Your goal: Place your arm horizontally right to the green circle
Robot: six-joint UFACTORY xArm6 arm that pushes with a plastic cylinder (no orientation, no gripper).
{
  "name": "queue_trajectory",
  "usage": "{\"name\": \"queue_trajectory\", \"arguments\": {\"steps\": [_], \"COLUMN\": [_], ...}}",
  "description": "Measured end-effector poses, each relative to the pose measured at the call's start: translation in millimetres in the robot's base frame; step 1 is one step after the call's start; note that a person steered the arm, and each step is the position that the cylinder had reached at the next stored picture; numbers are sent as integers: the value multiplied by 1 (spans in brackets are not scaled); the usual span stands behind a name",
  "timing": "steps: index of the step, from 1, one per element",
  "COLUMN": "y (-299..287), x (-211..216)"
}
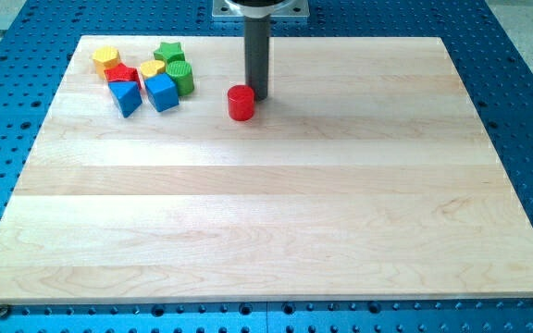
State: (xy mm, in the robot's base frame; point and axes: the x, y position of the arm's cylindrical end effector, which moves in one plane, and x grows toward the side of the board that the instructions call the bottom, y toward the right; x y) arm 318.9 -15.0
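The green circle [181, 78] is a short green cylinder in a cluster of blocks at the board's top left. My tip [258, 96] rests on the board to the right of that cluster, about eighty pixels right of the green circle and slightly lower in the view. A red cylinder [241, 103] stands just left of and below my tip, close to it or touching; I cannot tell which. The red cylinder lies between my tip and the green circle.
The cluster holds a green star [168, 53], a yellow hexagon [106, 60], a red block [120, 73], a yellow block [152, 69], a blue triangular block [127, 97] and a blue cube [161, 92]. The wooden board [276, 213] lies on a blue perforated table.
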Motion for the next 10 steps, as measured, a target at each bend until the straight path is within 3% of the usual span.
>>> {"name": "queue_trajectory", "arguments": {"steps": [4, 6, 10], "y": [25, -1, 2], "x": [-3, -3, -4]}}
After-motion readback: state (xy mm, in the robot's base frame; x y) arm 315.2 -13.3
